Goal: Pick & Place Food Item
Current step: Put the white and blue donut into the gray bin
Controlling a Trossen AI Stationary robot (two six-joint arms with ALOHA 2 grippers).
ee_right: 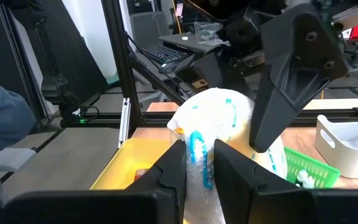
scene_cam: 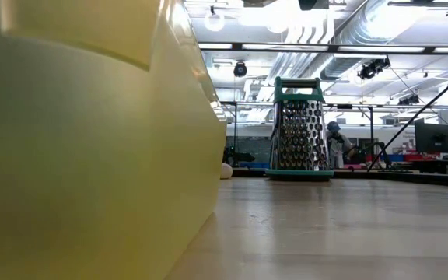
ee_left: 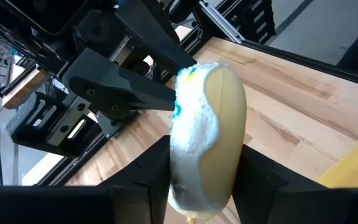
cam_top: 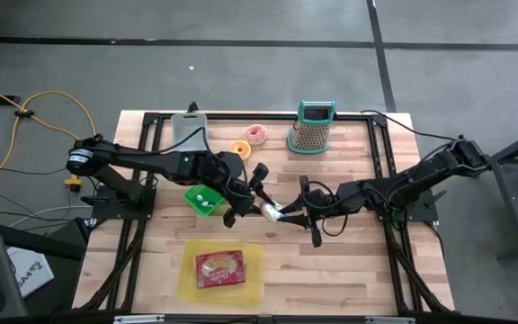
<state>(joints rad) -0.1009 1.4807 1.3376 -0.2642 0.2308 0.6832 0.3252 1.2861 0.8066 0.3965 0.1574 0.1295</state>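
High view shows the left gripper [cam_top: 261, 200] and right gripper [cam_top: 293, 214] both grasping one wrapped popsicle [cam_top: 272, 211]; mistimed release could tear or drop it.

A box grater [cam_top: 313, 127] stands at the table's [cam_top: 358, 270] far edge, near a pink ring [cam_top: 256, 133], perhaps a doughnut.

surface: wooden table [cam_top: 349, 270] | on it: grater [cam_top: 312, 127], green basket [cam_top: 203, 200], yellow tray [cam_top: 220, 270], white bin [cam_top: 187, 131], doughnut [cam_top: 256, 133]
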